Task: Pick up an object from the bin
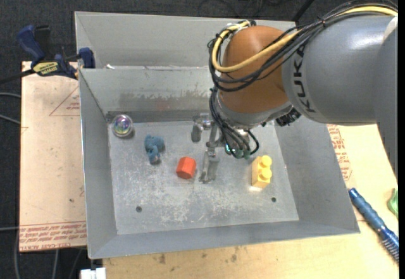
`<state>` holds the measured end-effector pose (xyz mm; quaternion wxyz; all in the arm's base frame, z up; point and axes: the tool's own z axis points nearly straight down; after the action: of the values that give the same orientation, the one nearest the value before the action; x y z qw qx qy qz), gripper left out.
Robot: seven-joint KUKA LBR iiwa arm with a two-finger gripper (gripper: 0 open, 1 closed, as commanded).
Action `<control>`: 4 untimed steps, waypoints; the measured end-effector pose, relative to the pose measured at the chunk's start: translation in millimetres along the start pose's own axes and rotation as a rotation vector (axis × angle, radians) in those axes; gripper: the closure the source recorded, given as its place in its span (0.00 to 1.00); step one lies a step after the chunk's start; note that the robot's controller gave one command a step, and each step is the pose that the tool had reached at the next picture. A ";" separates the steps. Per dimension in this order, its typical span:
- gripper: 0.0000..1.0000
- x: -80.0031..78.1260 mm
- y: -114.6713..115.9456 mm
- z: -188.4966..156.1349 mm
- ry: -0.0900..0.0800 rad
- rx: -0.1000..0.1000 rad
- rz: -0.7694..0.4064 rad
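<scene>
Inside the scuffed grey metal bin (126, 208), the arm's end effector (204, 151) hangs low with its metal fingers (209, 169) spread and nothing between them. A stubby orange-red cylinder (185, 167) lies just beside the nearer finger. A knobbly yellow plastic block (261, 171), a lumpy blue piece (153, 148) and a glossy ball (122, 126) lie apart.

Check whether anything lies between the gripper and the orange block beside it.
Nothing visible does. The gripper is low, just to the view's right of the orange block; the blue piece and yellow block lie off to either side.
</scene>
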<state>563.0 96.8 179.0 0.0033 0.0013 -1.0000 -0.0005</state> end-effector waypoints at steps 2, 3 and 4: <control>1.00 -55.9 46.8 108.1 -0.010 -0.001 0.025; 1.00 -67.3 55.9 -31.1 -0.019 -0.004 0.055; 0.00 -65.4 55.3 -25.6 -0.010 -0.001 0.056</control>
<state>628.5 152.3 204.2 -0.0017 -0.0265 -0.9996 -0.0010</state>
